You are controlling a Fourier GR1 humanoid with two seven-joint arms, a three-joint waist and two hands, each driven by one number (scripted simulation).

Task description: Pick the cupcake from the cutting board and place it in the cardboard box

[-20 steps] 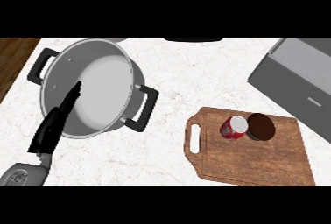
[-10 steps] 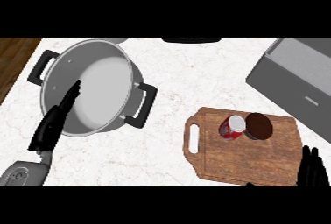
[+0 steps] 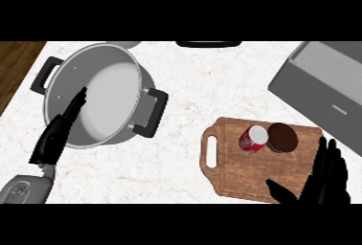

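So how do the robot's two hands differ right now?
The left hand hangs over the pot, edge-on and narrow; the right hand is over the cutting board, spread wide with thumb out. The right is near the cupcake, the left far away. Both are black, open, holding nothing.

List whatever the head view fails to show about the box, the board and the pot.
- Box: cut off by the right edge; inside only partly visible.
- Cutting board: near right corner hidden by the right hand.
- Pot: left part of the rim covered by the left hand.

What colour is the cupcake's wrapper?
Dark, with dark brown topping; the cupcake stands upright in the head view.
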